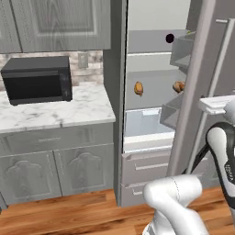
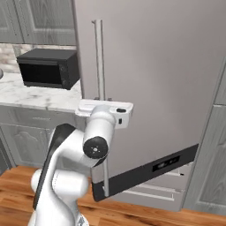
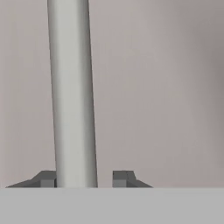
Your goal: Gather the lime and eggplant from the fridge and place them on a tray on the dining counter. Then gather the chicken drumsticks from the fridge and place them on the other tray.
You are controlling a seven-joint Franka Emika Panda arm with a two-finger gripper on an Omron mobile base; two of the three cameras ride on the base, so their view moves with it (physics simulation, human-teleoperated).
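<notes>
The fridge stands open. On its middle shelf lie two brown chicken drumsticks. A dark purple eggplant sits on the shelf above. The lime is mostly hidden behind the door's trays. My gripper is at the open door's vertical grey handle. The bar runs between the fingertips, close against the left one and with a small gap to the right one. The jaws are open around the handle, not clamped on it. In the right base view my white hand sits against the handle at mid height.
The open fridge door stands between the arm and the fridge interior. A black microwave rests on the marble counter left of the fridge. Closed freezer drawers lie below the shelves, above the wood floor.
</notes>
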